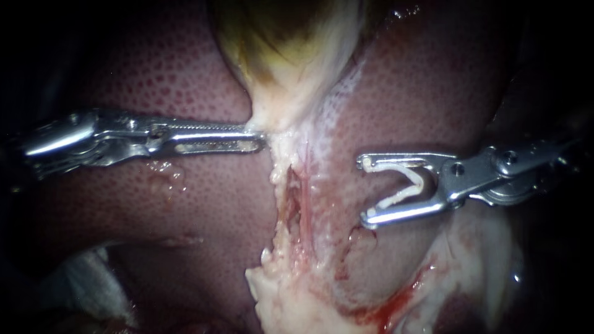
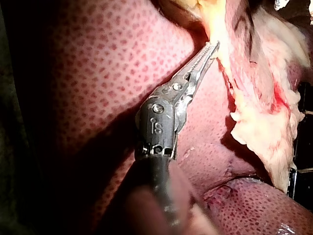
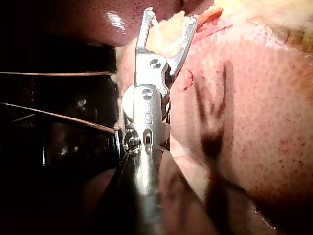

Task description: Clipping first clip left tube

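Note:
My left instrument (image 1: 258, 141) comes in from the left, its long toothed jaws shut on the pale tissue at the narrow lower end of the yellowish gallbladder (image 1: 291, 43). The left wrist view shows the same grip (image 2: 213, 47). Below it a pinkish tube (image 1: 304, 207) runs down through a stripped pale strip; I cannot tell which tube it is. My right instrument (image 1: 366, 190) stands to the right of that strip, apart from it. Its jaws stand wide apart and hold a white V-shaped clip (image 1: 411, 182) between them, which also shows in the right wrist view (image 3: 170, 15).
Mottled red liver (image 1: 185, 204) lies on both sides of the strip. Ragged pale fat (image 1: 291, 303) hangs at the lower middle, with a smear of blood (image 1: 396, 303) beside it. White gauze (image 1: 93, 284) shows at the lower left.

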